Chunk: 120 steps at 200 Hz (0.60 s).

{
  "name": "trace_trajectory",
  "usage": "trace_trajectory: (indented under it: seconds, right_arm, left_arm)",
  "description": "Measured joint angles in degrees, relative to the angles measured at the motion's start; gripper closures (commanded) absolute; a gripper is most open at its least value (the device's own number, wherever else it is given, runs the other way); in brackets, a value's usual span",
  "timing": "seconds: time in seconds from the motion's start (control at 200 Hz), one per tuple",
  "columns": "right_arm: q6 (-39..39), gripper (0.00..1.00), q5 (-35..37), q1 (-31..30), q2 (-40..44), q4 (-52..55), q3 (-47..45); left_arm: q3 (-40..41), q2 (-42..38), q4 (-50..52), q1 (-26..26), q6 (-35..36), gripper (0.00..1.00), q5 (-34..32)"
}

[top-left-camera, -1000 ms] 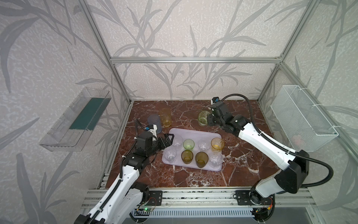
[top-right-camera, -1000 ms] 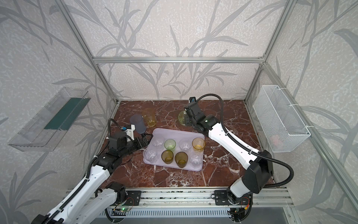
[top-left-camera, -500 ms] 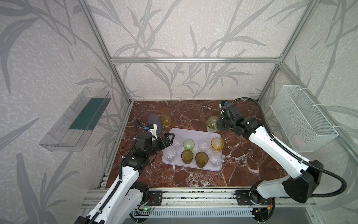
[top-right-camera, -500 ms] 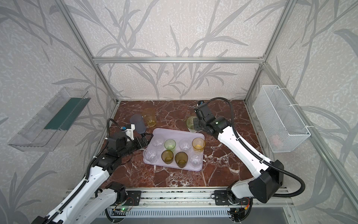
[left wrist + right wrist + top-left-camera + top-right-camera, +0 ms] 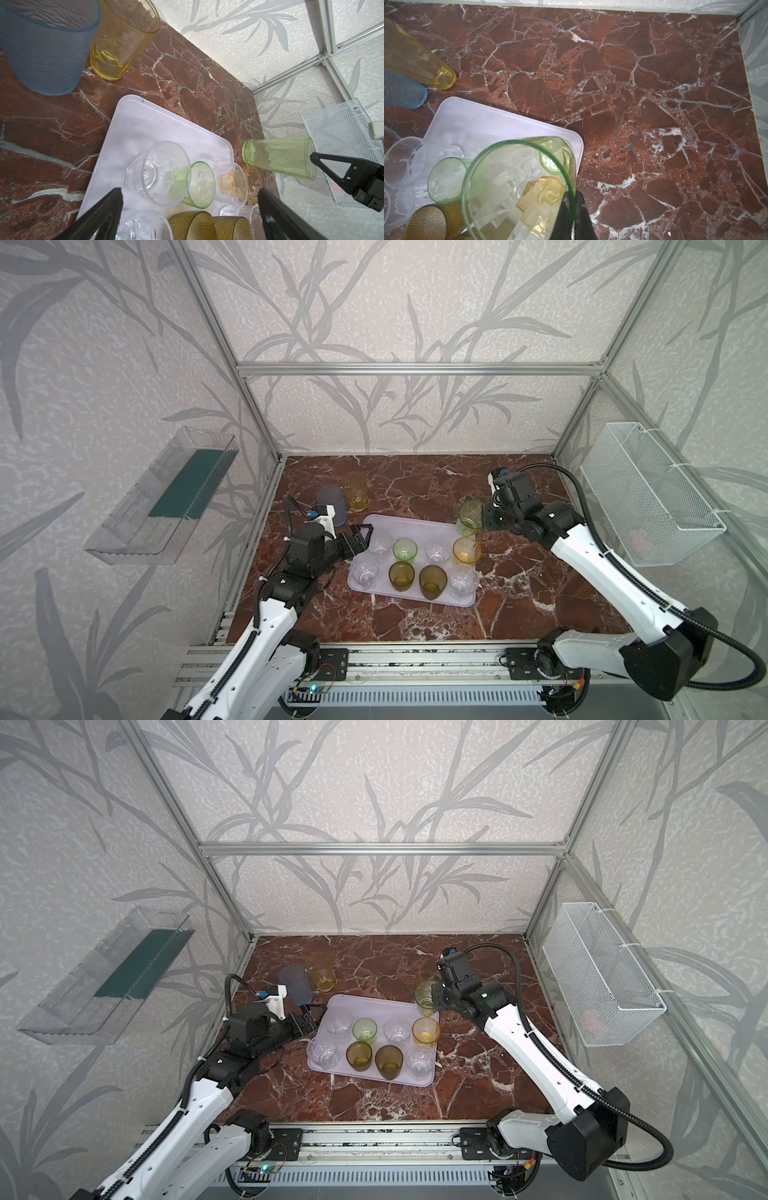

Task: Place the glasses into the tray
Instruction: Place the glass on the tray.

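tall pale-green glass (image 5: 469, 516), rim between tight right fingers (image 5: 564, 216); left fingers (image 5: 104, 214) wide, empty

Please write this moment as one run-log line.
right gripper: shut on pale-green glass, near tray corner | left gripper: open, empty | off tray: grey-blue glass, tall yellow glass

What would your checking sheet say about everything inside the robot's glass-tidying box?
Surface: red-brown marble tabletop, no spills seen.
Job's things: lavender tray holds eight short glasses; tall grey-blue glass and tall yellow glass stand outside it; tall pale-green glass is held at its far corner.
Clutter: nothing seen.
Grippers: right gripper jaws shut on the pale-green glass's rim; left gripper jaws open beside the tray, holding nothing.
Cables: black cable arches off the right arm; thinner cable loops by the left arm.
Surroundings: clear shelf on the left wall, white wire basket on the right wall.
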<state>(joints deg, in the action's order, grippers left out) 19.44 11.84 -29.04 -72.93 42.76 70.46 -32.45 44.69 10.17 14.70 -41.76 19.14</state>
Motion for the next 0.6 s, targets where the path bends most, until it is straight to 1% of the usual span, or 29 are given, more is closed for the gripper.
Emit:
trace_trajectory:
  seconds: [0.26, 0.6]
  right_arm:
    - [0.4, 1.00, -0.4, 0.4, 0.0, 0.0, -2.4]
    - [0.7, 1.00, -0.6, 0.6, -1.4, -0.5, -2.8]
  left_arm:
    - [0.0, 0.7, -0.5, 0.0, -0.3, 0.01, 0.0]
    - [0.0, 0.7, -0.8, 0.0, -0.3, 0.01, 0.0]
